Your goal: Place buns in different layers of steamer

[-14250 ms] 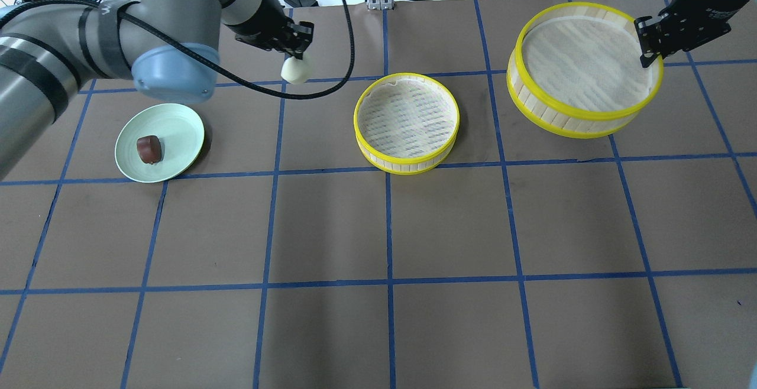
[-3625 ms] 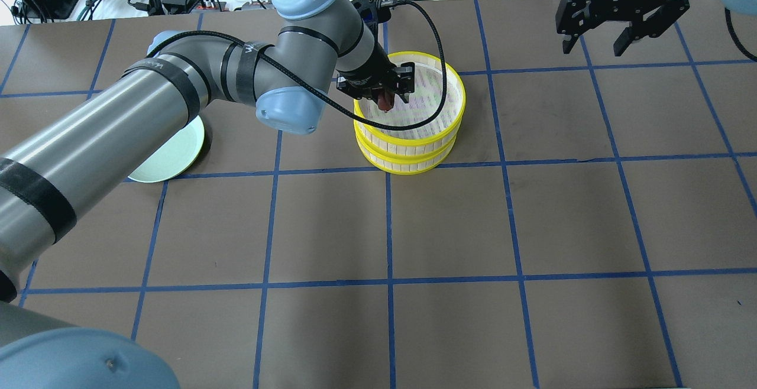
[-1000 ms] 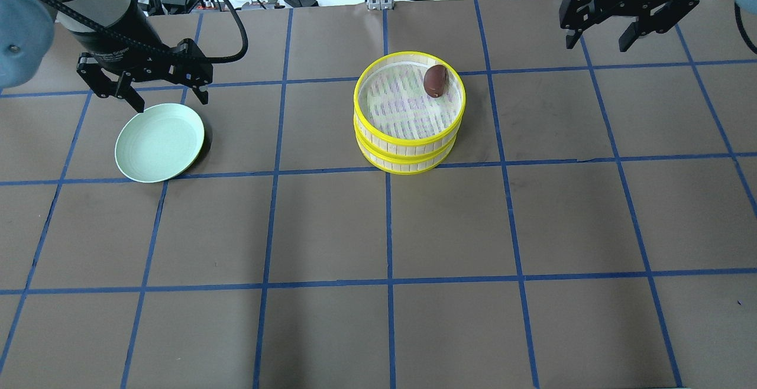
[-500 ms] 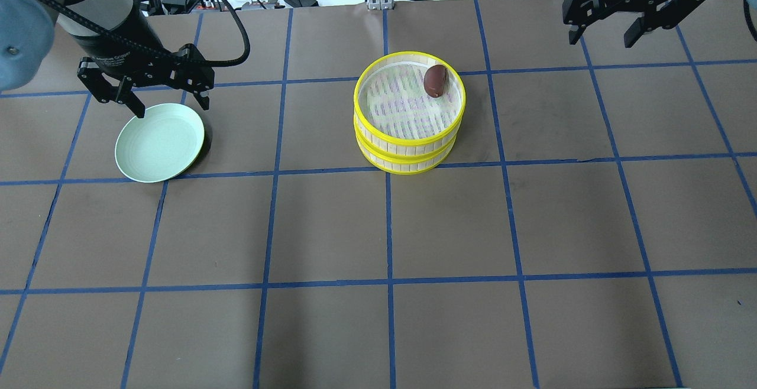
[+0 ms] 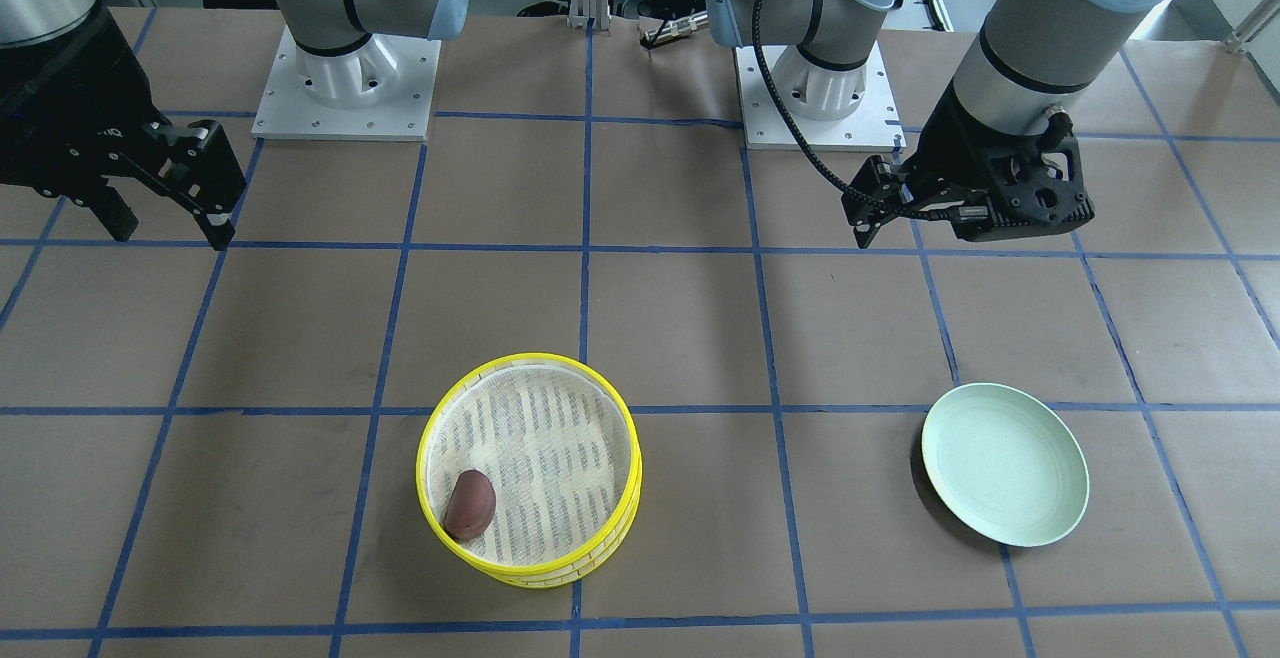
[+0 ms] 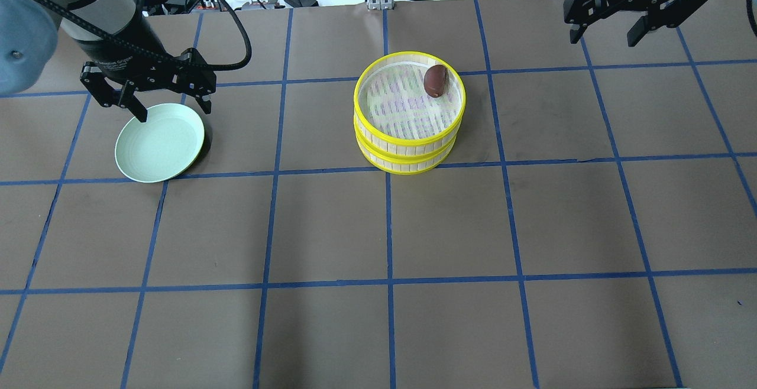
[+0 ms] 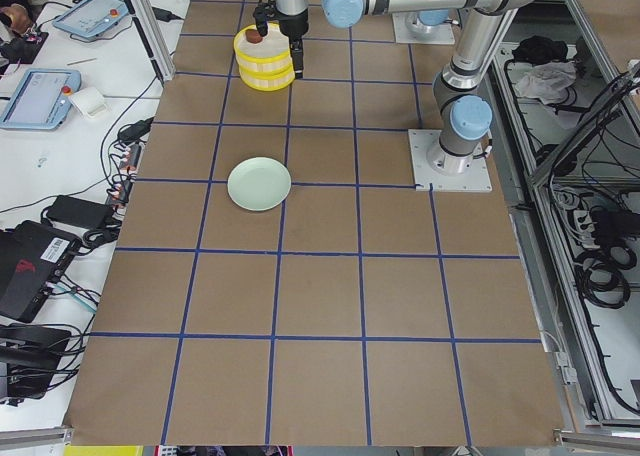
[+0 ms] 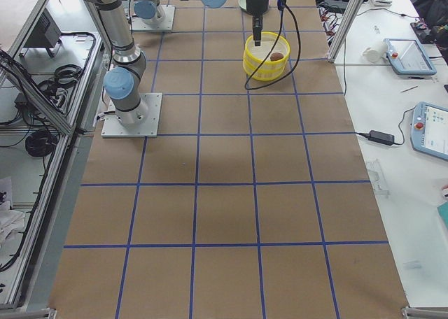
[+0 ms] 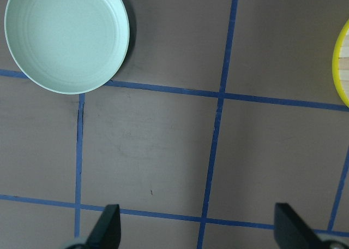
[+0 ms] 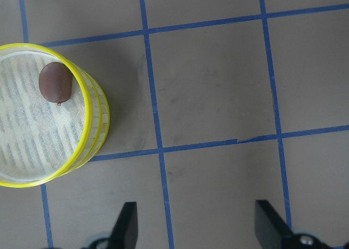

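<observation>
Against top rim of steamer — brown bun; left jaws, right jaws released, well clear.

A: What has moved on your table since you last looked?

B: Your steamer is stacked now. The top tier, which the right gripper held in the air, sits on the lower one. That gripper has let go and stands spread wide at the table's 1 o'clock.

A: And your buns?

B: Your brown bun has left the plate and lies in the top tier at 1 o'clock. The white bun that the left gripper carried is out of sight. That gripper now hangs spread apart at the plate's 12 o'clock rim.
</observation>
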Robot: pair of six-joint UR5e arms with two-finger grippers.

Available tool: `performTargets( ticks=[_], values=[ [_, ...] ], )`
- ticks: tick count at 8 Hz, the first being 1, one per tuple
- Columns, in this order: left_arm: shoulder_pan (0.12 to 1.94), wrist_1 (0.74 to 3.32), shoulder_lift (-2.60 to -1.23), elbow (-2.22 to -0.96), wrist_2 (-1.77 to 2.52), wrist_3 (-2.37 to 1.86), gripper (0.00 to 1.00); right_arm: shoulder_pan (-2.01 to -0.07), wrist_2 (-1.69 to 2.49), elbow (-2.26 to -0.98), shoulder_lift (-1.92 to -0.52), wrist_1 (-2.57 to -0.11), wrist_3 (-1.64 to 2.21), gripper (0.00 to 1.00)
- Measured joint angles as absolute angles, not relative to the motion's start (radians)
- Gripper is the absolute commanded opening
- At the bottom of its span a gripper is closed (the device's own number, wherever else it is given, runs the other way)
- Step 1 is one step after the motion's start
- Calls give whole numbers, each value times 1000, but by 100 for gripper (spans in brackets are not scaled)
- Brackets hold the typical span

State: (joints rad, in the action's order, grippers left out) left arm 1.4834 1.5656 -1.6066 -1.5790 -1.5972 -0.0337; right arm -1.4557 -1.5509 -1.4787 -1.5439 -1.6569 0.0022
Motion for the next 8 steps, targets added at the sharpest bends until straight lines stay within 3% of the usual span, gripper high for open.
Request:
performTargets(
  ticks=[8],
  values=[
    [1483,1566,-1598,-1607,-1602,-34,100,-1456,-1549,-1480,-1557,-1652,8,79]
  ],
)
